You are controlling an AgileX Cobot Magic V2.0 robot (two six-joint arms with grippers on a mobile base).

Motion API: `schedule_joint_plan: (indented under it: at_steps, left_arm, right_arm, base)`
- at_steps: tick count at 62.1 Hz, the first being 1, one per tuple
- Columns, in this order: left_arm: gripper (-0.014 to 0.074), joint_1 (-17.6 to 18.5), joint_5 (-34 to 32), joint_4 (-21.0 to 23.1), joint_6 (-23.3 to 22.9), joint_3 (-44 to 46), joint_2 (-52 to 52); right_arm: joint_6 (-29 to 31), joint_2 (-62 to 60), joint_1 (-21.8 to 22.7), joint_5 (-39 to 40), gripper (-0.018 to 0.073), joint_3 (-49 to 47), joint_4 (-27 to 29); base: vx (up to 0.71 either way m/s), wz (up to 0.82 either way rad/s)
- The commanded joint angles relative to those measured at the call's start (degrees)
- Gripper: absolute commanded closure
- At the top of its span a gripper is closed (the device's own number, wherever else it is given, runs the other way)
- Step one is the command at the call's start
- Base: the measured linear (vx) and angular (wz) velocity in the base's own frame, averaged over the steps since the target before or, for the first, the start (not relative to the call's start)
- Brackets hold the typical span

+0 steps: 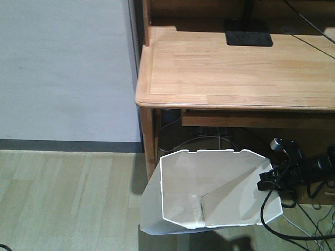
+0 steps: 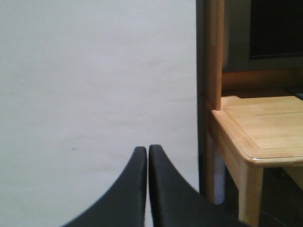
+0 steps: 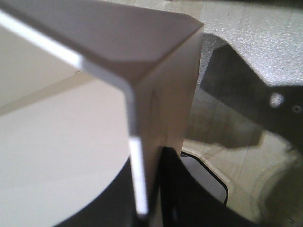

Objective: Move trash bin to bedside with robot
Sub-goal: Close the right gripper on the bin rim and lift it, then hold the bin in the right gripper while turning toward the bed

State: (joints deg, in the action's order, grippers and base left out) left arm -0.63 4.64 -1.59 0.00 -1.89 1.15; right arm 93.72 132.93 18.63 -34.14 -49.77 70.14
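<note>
The white trash bin (image 1: 209, 191) is tilted, its mouth facing the camera, held up off the floor in front of the desk. My right gripper (image 1: 264, 180) is shut on the bin's right rim; in the right wrist view the thin white wall (image 3: 156, 118) sits pinched between the black fingers (image 3: 189, 198), one inside and one outside. My left gripper (image 2: 147, 150) is shut and empty, held up facing the white wall. The bed is out of view.
A light wooden desk (image 1: 235, 68) stands right behind the bin, with a black monitor base (image 1: 248, 32) on it and cables (image 1: 209, 138) under it. A white wall (image 1: 63, 68) with dark skirting is at the left. Pale wood floor (image 1: 68, 198) lies left of the bin.
</note>
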Motion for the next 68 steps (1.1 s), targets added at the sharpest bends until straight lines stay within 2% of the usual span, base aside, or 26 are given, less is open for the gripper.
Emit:
schedule_joint_plan:
  at_steps: [1,27,68]
  left_arm:
    - [0.0603,0.4,-4.3,0.5,-0.8,-0.7,0.3]
    - [0.0603,0.4,-4.3,0.5,-0.8,-0.7,0.3]
    - [0.0603,0.4,-4.3,0.5,-0.8,-0.7,0.3]
  right_arm:
    - [-0.1,-4.0,0.2,-13.9,0.0564,-0.5,2.6]
    - [-0.1,-4.0,0.2,-13.9,0.0564,-0.5,2.5]
    - [-0.1,-4.0,0.2,-13.9,0.0564,-0.5,2.5]
  base:
    - [-0.05,0.19]
    - [-0.07,0.38]
    - [-0.07,0.69]
